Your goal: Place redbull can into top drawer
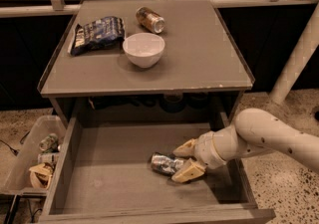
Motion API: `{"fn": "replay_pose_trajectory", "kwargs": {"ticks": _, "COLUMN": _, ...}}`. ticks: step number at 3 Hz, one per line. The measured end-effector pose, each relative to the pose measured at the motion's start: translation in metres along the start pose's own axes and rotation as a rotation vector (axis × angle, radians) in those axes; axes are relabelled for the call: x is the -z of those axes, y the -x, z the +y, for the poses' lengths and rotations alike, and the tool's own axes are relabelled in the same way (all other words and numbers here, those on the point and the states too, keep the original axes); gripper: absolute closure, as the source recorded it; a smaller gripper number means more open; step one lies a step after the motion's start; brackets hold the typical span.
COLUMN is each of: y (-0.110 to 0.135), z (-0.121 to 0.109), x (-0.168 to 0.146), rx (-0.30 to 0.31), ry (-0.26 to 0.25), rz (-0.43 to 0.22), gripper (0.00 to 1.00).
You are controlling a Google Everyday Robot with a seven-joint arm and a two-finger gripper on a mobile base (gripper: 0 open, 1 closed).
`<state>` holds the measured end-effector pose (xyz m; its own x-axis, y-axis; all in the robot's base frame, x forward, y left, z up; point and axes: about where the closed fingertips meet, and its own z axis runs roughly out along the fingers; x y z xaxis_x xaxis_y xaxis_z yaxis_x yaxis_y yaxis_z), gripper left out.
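Note:
The redbull can (163, 163), slim and silver with bluish patches, lies on its side on the flat grey bottom of the open top drawer (114, 178), right of its middle. My gripper (175, 166) reaches in from the right on the white arm. Its two tan fingers (188, 172) stand spread on either side of the can's right end, much wider than the can, so the gripper is open. The can rests on the drawer floor.
On the tabletop (209, 58) stand a white bowl (143, 49), a golden-brown can (150, 20) on its side and a dark chip bag (97, 34). A pale plastic bin (22, 158) with cans and wrappers stands on the floor at the left. A white post (296, 63) rises at the right.

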<state>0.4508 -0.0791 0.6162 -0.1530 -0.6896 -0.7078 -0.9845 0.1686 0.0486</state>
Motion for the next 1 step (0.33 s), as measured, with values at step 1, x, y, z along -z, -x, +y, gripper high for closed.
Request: {"fn": "replay_pose_trajectory", "kwargs": {"ticks": 1, "y": 0.0, "z": 0.0, "x": 0.0, "rx": 0.0, "ry": 0.0, "rz": 0.0, "gripper": 0.0}}
